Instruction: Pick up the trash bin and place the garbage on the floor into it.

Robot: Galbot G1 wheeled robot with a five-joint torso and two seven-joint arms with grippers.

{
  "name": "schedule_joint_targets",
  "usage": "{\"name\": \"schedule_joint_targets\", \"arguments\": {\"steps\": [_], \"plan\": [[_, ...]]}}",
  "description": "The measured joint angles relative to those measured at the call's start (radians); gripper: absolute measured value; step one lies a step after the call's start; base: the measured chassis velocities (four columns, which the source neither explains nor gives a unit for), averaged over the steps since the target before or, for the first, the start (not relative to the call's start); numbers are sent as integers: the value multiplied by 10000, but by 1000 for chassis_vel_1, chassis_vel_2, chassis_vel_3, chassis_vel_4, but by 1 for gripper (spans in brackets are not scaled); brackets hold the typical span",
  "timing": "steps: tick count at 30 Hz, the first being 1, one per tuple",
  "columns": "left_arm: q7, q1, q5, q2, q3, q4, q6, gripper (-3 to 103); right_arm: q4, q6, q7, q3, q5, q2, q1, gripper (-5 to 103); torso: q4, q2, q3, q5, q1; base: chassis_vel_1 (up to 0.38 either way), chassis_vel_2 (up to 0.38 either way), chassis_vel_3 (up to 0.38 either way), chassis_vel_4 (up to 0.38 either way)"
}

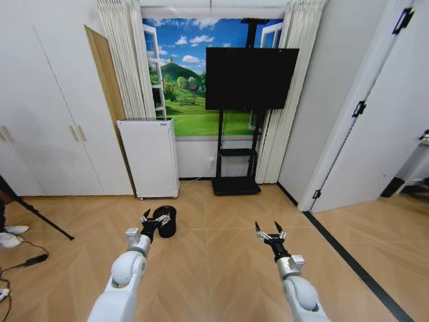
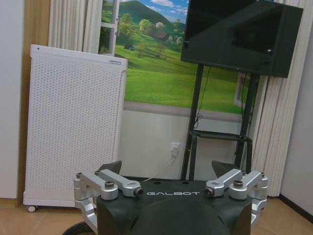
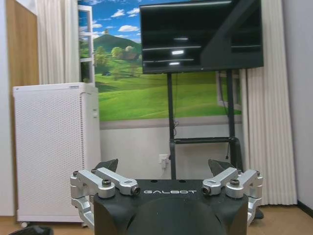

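The trash bin [image 1: 165, 222], a small black round container, is standing upright on the floor [image 1: 221, 261], in front of the white perforated box appliance [image 1: 149, 157] and well to the left of the television stand [image 1: 236, 168]. The left gripper [image 1: 153, 220] is hovering at the bin's near left side, its open fingers overlapping the rim in the head view; whether any finger is touching the rim cannot be told from these pictures. In the left wrist view the left gripper [image 2: 167, 169] is showing its two dark fingertips [image 2: 112, 168] spread wide apart, with nothing between them, and a dark curved edge of the bin [image 2: 77, 228] is peeking out at the gripper body's lower corner. The inside of the bin is appearing only as a dark opening, so its contents cannot be told. The right gripper [image 1: 270, 232] is hanging above bare parquet, well apart from the bin, and its fingers are likewise spread open and holding nothing, as the right wrist view [image 3: 164, 166] confirms. Both wrist cameras are facing the far wall, where the black television [image 1: 251, 79] is standing before a landscape mural [image 1: 191, 100]. Cables [image 1: 20, 261] are lying on the floor at the robot's far left.
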Motion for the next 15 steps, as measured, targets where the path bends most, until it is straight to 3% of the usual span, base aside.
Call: {"name": "schedule_joint_targets", "arguments": {"steps": [5,15], "plan": [[187,6,-43,75,-104,-36,62,100,58,-384,-365,7,-88,-39,0,100,-1,0,0,0,1,0,0,0,0],[167,-27,133,122,-262,-9,320,100,148,-904,-223,-22,-184,-23,35,100,0,0,0,0,1,0,0,0,0]]}}
